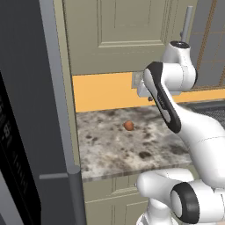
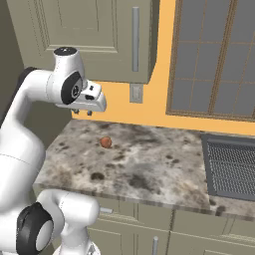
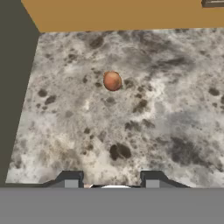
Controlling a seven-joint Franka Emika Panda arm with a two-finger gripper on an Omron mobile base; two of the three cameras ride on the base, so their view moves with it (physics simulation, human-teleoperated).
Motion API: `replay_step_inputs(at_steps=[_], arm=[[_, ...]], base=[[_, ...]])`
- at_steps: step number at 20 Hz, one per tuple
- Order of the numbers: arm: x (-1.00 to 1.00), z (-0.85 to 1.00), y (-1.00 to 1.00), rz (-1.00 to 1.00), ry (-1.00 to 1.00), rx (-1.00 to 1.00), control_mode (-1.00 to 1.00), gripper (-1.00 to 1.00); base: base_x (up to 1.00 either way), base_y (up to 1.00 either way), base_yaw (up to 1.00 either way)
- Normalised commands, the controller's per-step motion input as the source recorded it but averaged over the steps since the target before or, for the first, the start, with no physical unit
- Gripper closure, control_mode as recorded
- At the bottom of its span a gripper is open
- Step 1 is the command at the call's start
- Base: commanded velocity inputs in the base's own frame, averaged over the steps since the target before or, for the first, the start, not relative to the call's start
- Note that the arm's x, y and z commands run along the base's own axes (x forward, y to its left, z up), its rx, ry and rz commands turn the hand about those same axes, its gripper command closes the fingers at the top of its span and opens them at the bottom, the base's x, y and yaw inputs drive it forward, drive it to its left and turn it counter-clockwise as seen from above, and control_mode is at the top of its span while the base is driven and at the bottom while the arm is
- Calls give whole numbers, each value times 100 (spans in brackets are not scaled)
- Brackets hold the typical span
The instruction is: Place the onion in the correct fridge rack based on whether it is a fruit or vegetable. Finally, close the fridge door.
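My claw (image 3: 112, 183) hung wide and empty above the bench (image 3: 175, 131); the onion (image 3: 112, 81) looked light, firm, smooth, liable to roll, best pinched across its middle

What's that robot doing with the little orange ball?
The little ball is an onion, and it sits alone on the speckled counter. The robot's gripper hangs in the air above the counter with nothing in it, its fingers apart. So the onion has not been picked up yet. The fridge door stands open at the left, waiting for the onion to go inside.
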Motion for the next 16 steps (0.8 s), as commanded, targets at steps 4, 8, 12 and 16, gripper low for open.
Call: replay_step_inputs(at_steps=[4, 8, 12, 16], arm=[[-2, -30, 9, 0, 0, 0, -100, -100], [41, -97, 7, 0, 0, 0, -100, -100], [61, -100, 0, 0, 0, 0, -100, -100], [88, -87, 0, 0, 1, 0, -100, -100]], base=[[0, 0, 0], [0, 0, 0], [0, 0, 0], [0, 0, 0]])
